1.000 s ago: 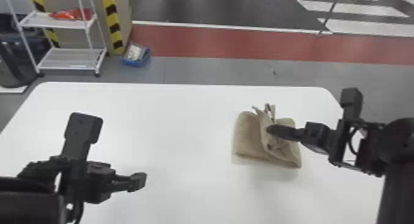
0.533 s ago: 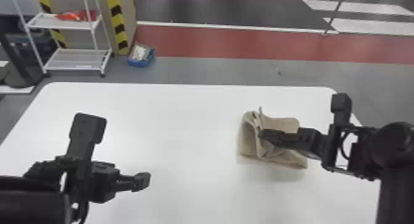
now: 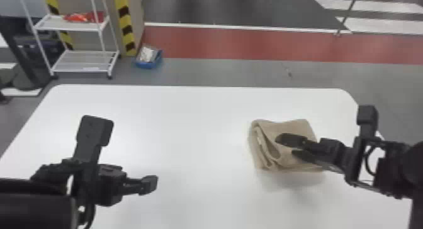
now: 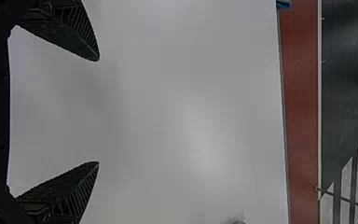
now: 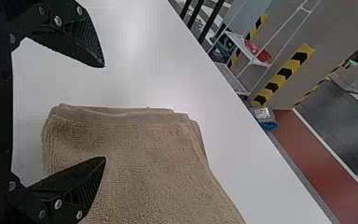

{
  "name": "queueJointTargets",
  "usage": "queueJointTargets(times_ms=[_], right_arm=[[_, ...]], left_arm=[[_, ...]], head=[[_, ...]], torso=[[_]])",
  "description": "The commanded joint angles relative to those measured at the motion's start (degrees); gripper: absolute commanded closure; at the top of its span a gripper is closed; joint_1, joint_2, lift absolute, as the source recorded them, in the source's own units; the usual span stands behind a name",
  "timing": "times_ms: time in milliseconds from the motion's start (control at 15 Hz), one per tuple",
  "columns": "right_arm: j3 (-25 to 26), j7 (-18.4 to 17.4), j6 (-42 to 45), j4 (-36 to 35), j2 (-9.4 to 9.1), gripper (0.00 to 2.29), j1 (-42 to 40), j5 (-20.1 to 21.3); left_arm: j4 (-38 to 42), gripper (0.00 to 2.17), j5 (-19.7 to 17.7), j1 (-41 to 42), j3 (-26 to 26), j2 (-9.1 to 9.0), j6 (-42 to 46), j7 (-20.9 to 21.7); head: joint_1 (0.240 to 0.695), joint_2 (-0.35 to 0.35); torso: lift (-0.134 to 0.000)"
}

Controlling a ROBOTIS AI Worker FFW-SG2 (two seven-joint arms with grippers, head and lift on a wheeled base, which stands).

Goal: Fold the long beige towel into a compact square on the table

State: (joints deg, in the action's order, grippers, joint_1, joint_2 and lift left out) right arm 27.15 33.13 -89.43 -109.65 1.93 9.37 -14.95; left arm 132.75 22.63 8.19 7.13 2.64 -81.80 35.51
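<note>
At the near left, the left gripper (image 3: 149,185) hangs over the table (image 3: 188,118), pointing right, its two fingers spread wide around nothing. The right arm comes in from the right edge, its gripper (image 3: 287,146) pointing left and tilted a little upward across the view, two fingers well apart with nothing gripped between them. They cover part of the one beige towel (image 3: 299,126), which lies on the right side of the table, folded into a layered, roughly square bundle with loose folds at its left end. Beyond the far edge, at left, stand one blue bin (image 3: 146,65) and one white rack (image 3: 80,68) with two shelves showing, red items (image 3: 94,17) on the upper.
</note>
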Motion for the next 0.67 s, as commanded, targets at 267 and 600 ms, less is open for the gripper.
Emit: queueJointTargets(times_ms=[267, 600], right_arm=[[0.2, 2.5, -0.6, 2.3, 0.44, 0.06, 0.2, -0.2], [5.4, 3.3, -0.6, -6.4, 4.66, 0.18, -2.2, -5.1]], left_arm=[[0.1, 0.1, 0.0, 0.1, -0.2, 0.0, 0.1, 0.1], [0.0, 0.1, -0.3, 0.1, -0.4, 0.0, 0.1, 0.1]], head=[[0.695, -0.098], [0.695, -0.097]], torso=[[-0.124], [-0.124]])
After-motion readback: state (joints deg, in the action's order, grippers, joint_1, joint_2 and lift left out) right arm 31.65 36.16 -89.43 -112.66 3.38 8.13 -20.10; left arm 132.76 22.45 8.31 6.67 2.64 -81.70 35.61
